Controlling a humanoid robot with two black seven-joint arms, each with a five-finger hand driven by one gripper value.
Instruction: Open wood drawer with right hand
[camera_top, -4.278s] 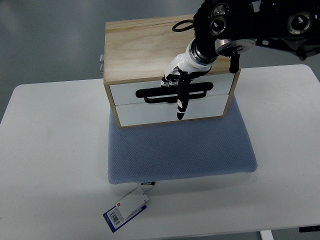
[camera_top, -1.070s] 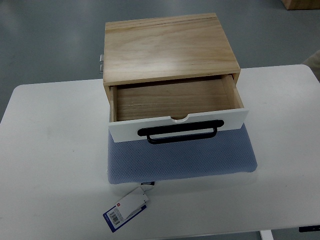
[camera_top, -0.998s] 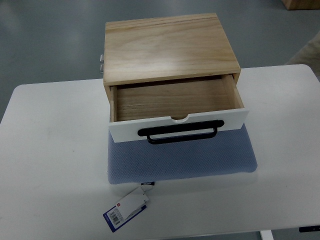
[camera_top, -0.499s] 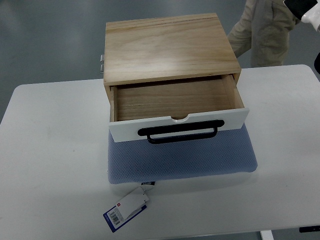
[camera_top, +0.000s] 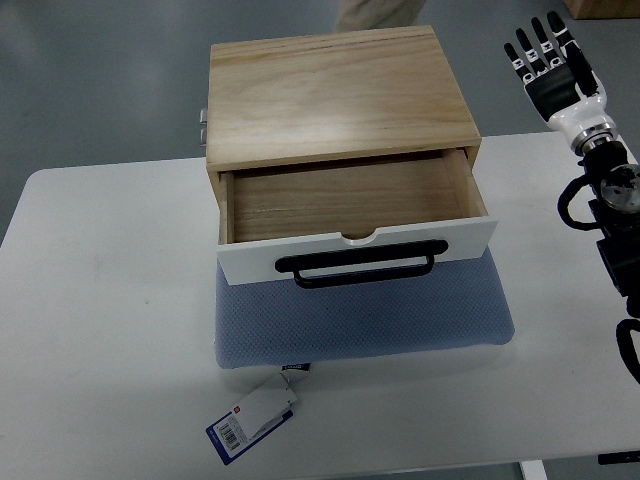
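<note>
A light wood box (camera_top: 335, 90) stands at the back of the white table (camera_top: 100, 330). Its upper drawer (camera_top: 345, 205) is pulled out toward me and holds nothing. The drawer's white front carries a black handle (camera_top: 356, 267). My right hand (camera_top: 553, 62) is raised at the far right, well clear of the box, with its black fingers (camera_top: 540, 40) spread and holding nothing. Its arm (camera_top: 615, 215) runs down the right edge. The left arm does not show.
A blue-grey foam pad (camera_top: 360, 325) lies under the box's front, with a white and blue tag (camera_top: 252, 418) at its near left corner. A person's trouser leg (camera_top: 375, 12) shows at the top edge behind the box.
The drawer went from shut, with my right hand at its handle, to fully pulled out. The hand left the view and has come back raised at the right. The person has moved left behind the box.
</note>
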